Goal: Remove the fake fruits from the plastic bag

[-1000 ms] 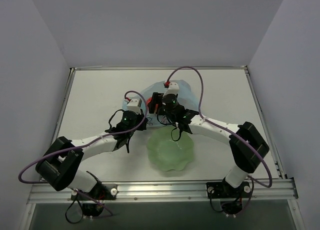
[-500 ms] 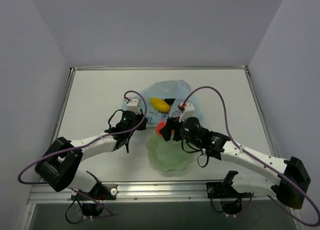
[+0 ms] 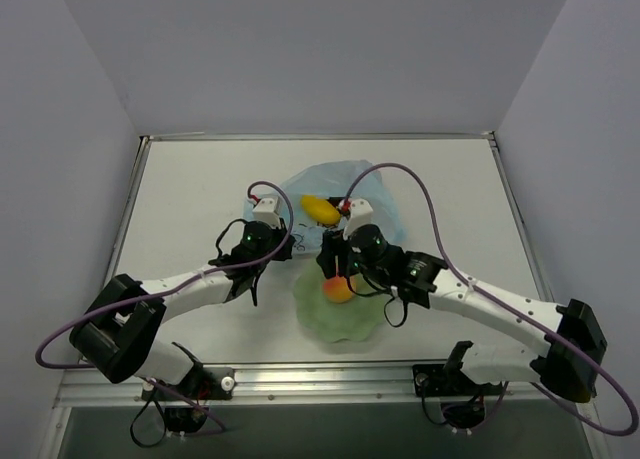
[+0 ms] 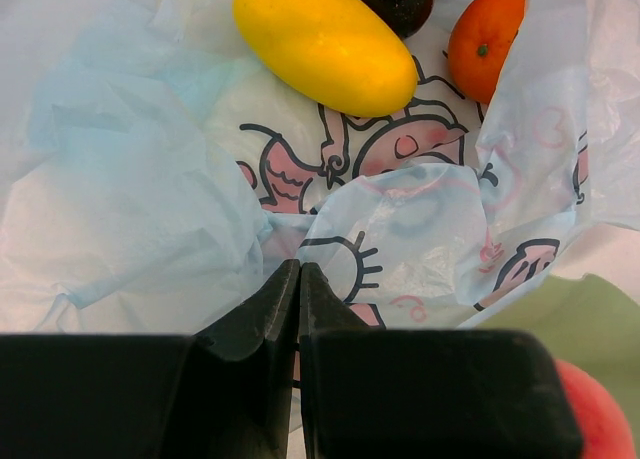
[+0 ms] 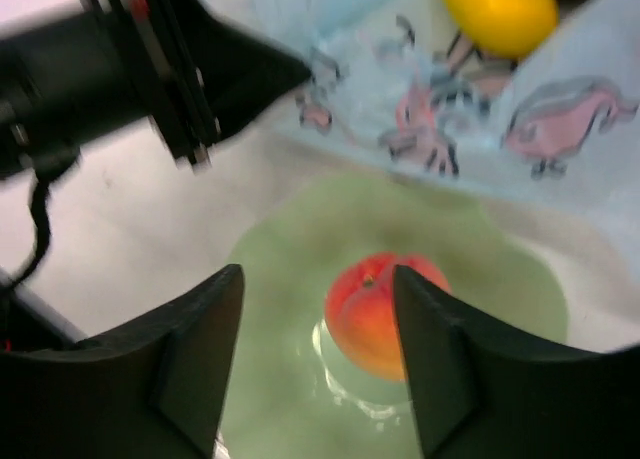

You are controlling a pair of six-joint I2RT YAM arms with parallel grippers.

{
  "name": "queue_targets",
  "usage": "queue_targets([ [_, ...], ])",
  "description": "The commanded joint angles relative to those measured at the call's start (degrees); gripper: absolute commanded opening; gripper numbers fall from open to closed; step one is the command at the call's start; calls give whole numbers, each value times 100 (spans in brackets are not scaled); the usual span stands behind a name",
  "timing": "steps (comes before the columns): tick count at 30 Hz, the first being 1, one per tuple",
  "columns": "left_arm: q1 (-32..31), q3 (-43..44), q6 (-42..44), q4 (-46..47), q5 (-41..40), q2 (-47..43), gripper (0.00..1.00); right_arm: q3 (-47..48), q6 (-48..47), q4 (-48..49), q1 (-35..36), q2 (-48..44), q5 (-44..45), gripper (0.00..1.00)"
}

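1. Left gripper (image 4: 298, 279) pinched shut on a fold of the plastic bag (image 4: 130, 179); bag lies just behind the bowl (image 3: 345, 327), its edge at the bowl's rim; right gripper (image 5: 316, 284) open above the bowl, peach (image 5: 378, 314) lying in it.
2. Risk: thin plastic tears or slips out of the pinch; the mouth would then sag over the yellow fruit (image 4: 325, 44), orange (image 4: 485, 39) and dark fruit (image 4: 400, 4) beyond the bowl.
3. Risk: right arm crossing the bowl clips the rim or shoves the bag; the peach could roll.
4. Unclear: dark fruit cut off at the frame top; right wrist view blurred; orange not visible from above; cannot tell if more fruit sits under the folds.
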Motion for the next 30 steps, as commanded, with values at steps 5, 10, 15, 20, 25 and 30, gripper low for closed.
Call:
queue_targets([
  [5,22,79,-28,235,-7,-64,2,1718,-1330,637,-811,1864,240,33],
  [10,39,96,-64,243,28,-11,2,2589,-1936,665,-996,3201,591,32],
  [15,39,105,-72,243,28,33,3,3283,-2332,656,-1101,3913,881,41],
  [20,31,140,-72,226,46,103,2,3566,-2579,656,-1312,4520,1023,61],
  [25,39,158,-55,226,19,156,2,3733,-2605,665,-1462,4985,681,69],
  [30,39,167,-28,217,-7,182,2,3935,-2623,682,-1593,5381,232,70],
])
